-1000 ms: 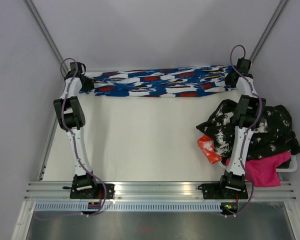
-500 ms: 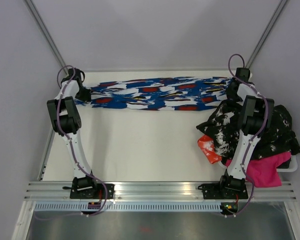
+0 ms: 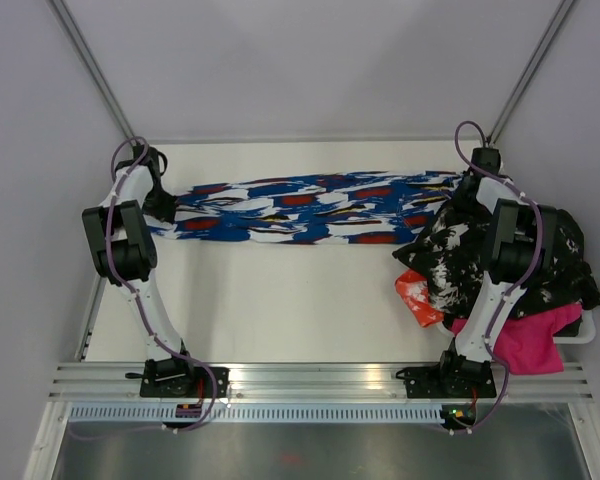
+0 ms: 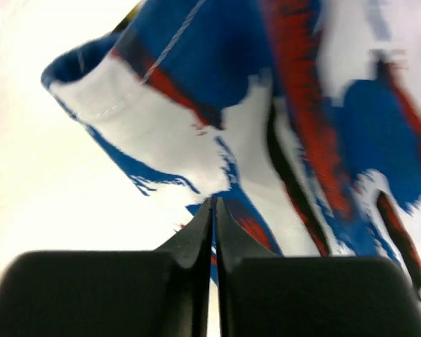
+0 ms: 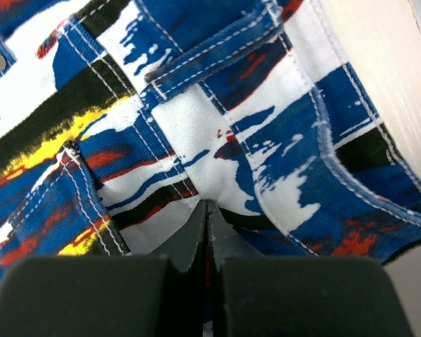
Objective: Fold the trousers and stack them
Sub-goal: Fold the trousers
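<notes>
The trousers [image 3: 310, 208], royal blue with white, red, black and yellow splashes, are stretched in a long band across the far part of the table. My left gripper [image 3: 166, 207] is shut on the hem end at the left; up close, its fingers pinch blue and white cloth [image 4: 196, 140]. At the right, my right gripper [image 3: 464, 190] is shut on the waist end, where belt loops and a pocket seam [image 5: 217, 105] show above the closed fingers. The band sags slightly in the middle.
A heap of clothes lies at the right: a black-and-white garment [image 3: 540, 255], an orange-red piece [image 3: 417, 295] and a pink one [image 3: 525, 345] over a white tray edge [image 3: 580, 335]. Grey walls close in the table [image 3: 280, 300] on the left, back and right.
Both arms have drawn the stretched trousers toward the near side of the table. The grips on the two ends have not changed.
</notes>
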